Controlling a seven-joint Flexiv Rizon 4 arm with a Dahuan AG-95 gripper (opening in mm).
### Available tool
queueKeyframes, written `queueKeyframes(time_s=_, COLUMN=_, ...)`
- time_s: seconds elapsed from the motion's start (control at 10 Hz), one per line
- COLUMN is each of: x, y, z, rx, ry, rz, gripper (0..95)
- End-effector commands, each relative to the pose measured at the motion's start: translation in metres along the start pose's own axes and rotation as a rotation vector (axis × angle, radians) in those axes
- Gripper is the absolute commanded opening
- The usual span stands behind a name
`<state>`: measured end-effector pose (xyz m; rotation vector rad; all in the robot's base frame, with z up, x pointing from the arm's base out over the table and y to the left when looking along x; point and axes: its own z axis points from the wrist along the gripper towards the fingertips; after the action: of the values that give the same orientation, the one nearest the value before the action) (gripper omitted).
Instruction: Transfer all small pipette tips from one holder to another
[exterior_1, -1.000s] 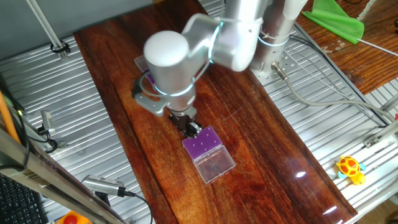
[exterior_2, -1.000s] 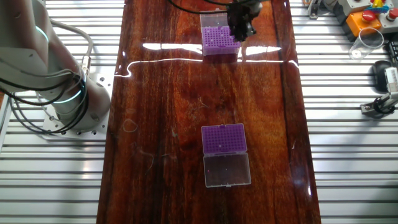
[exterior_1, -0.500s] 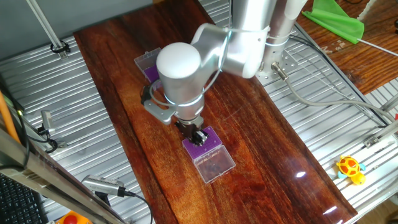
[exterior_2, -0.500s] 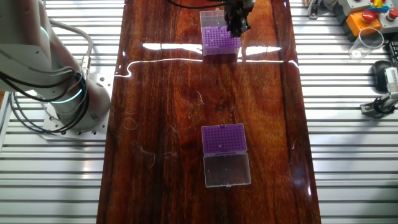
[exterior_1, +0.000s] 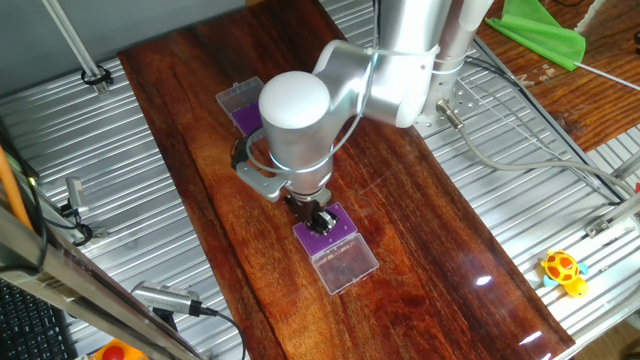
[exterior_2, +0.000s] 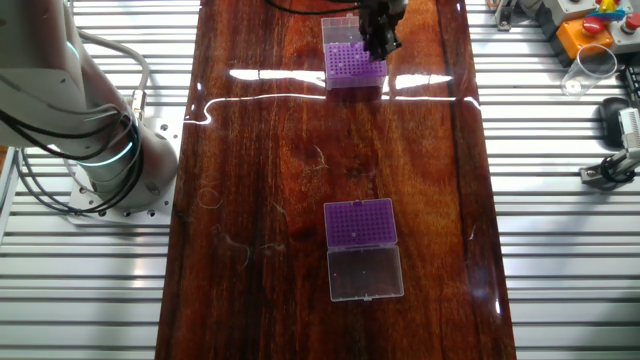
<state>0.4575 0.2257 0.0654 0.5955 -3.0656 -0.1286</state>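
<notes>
One fixed view shows the silver robot arm (exterior_1: 300, 110) bent over the dark red wooden worktop (exterior_1: 420, 230), with its black pincer (exterior_1: 320, 217) low over the purple insert of a clear plastic tip holder (exterior_1: 335, 245) just below the centre of the frame. A second clear holder with a purple insert (exterior_1: 240, 105) lies in the upper left part, partly hidden behind the arm and well apart from the first.

In the other fixed view the pincer (exterior_2: 381, 35) is at the top centre, standing over the right part of the purple holder (exterior_2: 350, 67) there, while the other purple holder with its clear lid opened flat (exterior_2: 363, 247) lies in the lower centre.

The small pipette tips are too small to be seen clearly in either view, so it cannot be told which holes are filled, nor whether the pincer is spread or pinching one.

The holder lies directly under the pincer, and the tips would stand upright in it, so the coming move is probably a straight vertical one and needs exact alignment with one hole.
</notes>
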Motion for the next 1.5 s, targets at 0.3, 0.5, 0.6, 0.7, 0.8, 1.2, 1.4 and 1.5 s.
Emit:
queueKeyframes(time_s=0.3, x=0.000, y=-0.001, z=0.006, rx=0.004, ry=-0.009, rz=0.004, gripper=0.0)
queueKeyframes(time_s=0.5, x=0.000, y=-0.001, z=0.008, rx=0.005, ry=-0.012, rz=0.004, gripper=0.0)
queueKeyframes(time_s=0.6, x=0.000, y=-0.001, z=0.008, rx=0.005, ry=-0.012, rz=0.005, gripper=19.0)
queueKeyframes(time_s=0.7, x=0.000, y=-0.001, z=0.009, rx=0.005, ry=-0.013, rz=0.005, gripper=19.0)
queueKeyframes(time_s=0.8, x=0.000, y=-0.002, z=0.010, rx=0.005, ry=-0.014, rz=0.005, gripper=19.0)
queueKeyframes(time_s=1.2, x=0.000, y=-0.002, z=0.013, rx=0.008, ry=-0.014, rz=0.005, gripper=19.0)
queueKeyframes(time_s=1.4, x=0.000, y=-0.002, z=0.013, rx=0.010, ry=-0.014, rz=0.003, gripper=0.0)
queueKeyframes(time_s=1.5, x=0.000, y=-0.002, z=0.013, rx=0.011, ry=-0.014, rz=0.003, gripper=0.0)
